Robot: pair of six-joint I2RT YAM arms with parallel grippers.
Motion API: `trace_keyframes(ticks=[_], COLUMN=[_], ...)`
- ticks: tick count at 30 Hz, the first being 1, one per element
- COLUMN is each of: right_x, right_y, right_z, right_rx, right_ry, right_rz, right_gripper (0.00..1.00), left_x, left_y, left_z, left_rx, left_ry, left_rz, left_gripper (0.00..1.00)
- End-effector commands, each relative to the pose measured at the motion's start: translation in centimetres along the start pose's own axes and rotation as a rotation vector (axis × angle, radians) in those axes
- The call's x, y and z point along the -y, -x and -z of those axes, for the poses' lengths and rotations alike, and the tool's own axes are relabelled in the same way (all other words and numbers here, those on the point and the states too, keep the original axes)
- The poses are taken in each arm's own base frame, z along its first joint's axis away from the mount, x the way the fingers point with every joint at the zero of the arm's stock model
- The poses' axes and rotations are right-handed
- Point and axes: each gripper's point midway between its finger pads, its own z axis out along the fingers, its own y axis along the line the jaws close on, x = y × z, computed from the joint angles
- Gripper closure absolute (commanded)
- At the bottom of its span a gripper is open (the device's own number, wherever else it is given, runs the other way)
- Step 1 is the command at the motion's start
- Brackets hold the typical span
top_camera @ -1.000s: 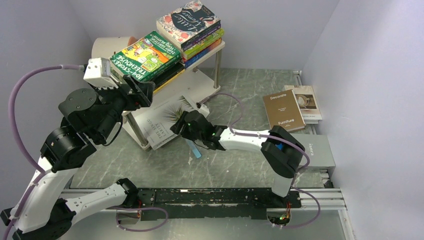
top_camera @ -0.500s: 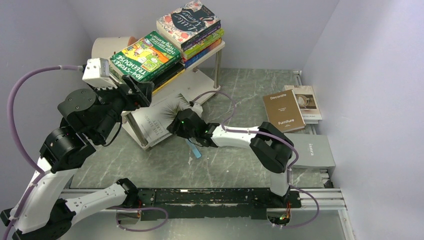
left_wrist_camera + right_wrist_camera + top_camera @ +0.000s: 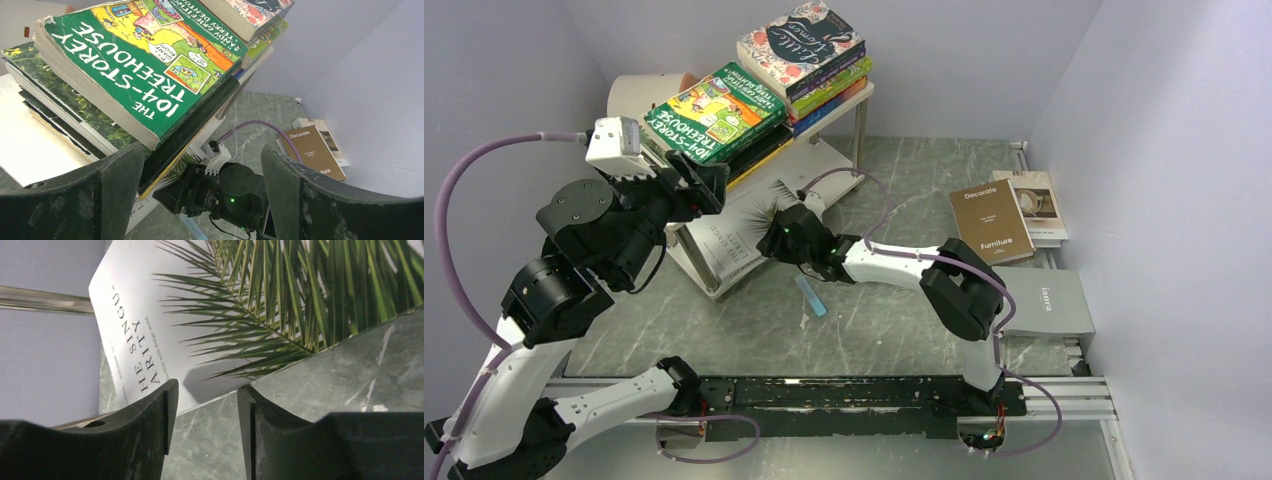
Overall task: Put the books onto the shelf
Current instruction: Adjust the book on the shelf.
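The white two-tier shelf stands at the back left. Its top board carries two stacks of books, the green Treehouse book and the floral Little Women book uppermost. A white book with a palm leaf lies flat on the shelf's lower board, partly under the top board. My right gripper is low on the table, its fingertips at this book's edge, jaws apart with only table between them. My left gripper hangs wide open just below the Treehouse stack's corner, holding nothing.
A brown Decorate book lies on a white one at the right wall, a grey book in front of them. A small blue bar lies mid-table. A white cylinder stands behind the shelf.
My right gripper has slid left and back toward the shelf, and the palm-leaf book has gone further onto it. Its jaws have narrowed. The left arm has barely moved.
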Motion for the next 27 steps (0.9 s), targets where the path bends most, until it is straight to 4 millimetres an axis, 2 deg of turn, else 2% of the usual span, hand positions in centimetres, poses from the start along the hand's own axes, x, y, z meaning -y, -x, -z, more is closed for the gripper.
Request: trace_keyframes(ticks=[1,9,13,18,24,27], right_x=[0.9,1.1,2.6,2.8,1.7,1.3], right_y=[1.1,3.0,3.4,3.6,3.5,3.5], right_z=[-0.6,-0.6,-1.3,-2.3,-2.3,-2.1], right_rx=[0.013,0.044,0.03,0.019,0.011,0.011], right_ry=[-0.037,-0.066,-0.124,-0.119,-0.059,-0.035], right_rz=[0.05,0.101,0.13,0.143,0.15,0.148], right_gripper=[0.48,0.32,0.29,0.32,0.42,0.43], left_x=[-0.4,-0.5,-0.6,-0.6,-0.7,-0.7], left_y=[0.9,0.9,0.9,0.9,1.0,0.9], left_z=[0.4,0.5,0.5,0.5,0.7,0.6], left_rx=[0.025,0.027,0.028,0.028,0.031,0.03], left_ry=[0.016,0.018,0.018,0.022,0.025,0.025], left_rz=[-0.007,-0.008,-0.008,-0.009,-0.007,-0.008], left_gripper=[0.1,0.1,0.1,0.1,0.1,0.1])
